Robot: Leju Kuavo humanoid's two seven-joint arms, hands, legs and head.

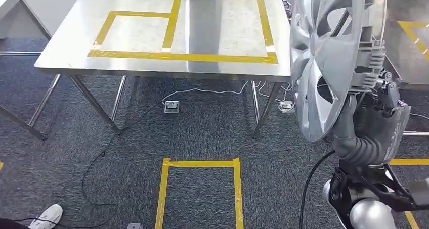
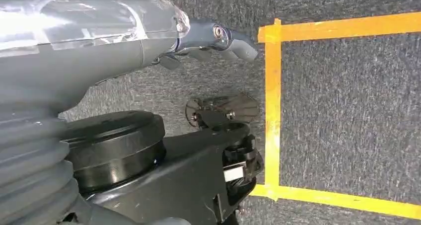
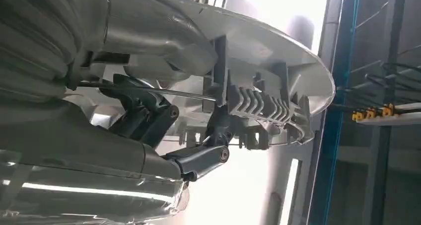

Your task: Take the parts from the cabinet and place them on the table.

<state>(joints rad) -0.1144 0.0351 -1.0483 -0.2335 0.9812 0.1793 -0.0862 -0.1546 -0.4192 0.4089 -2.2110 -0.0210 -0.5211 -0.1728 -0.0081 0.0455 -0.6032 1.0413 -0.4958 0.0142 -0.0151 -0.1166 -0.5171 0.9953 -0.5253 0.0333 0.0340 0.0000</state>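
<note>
Wheel cover [image 1: 324,62], a silver spoked plastic disc, is being held upright on its edge at the right side of the head view, its spoked face turned toward the left and its ribbed back toward the right. The right hand [image 1: 377,123] is gripping it from below and behind, fingers closed around the lower rim and its clips. In the right wrist view the same wheel cover [image 3: 258,61] is showing its pale back with a ring of clips, and the dark fingers [image 3: 198,158] of the right hand [image 3: 164,120] are hooking onto that inner ring while the thumb is pressing from the other side.

The wheel cover is hanging in the air beside the right end of the steel table [image 1: 66,47], overlapping its right corner in the picture without resting on it. Yellow tape [image 1: 182,54] is marking out two joined rectangles on the tabletop. Another yellow taped square [image 1: 200,188] is lying on the dark carpet in front of the table, with cables [image 1: 212,91] trailing under the table. A white shoe [image 1: 48,216] is poking in at the lower left corner.

The left hand [image 2: 213,41] is hanging over the carpet with nothing in it, its fingers loosely extended near a strip of yellow floor tape [image 2: 273,111].
</note>
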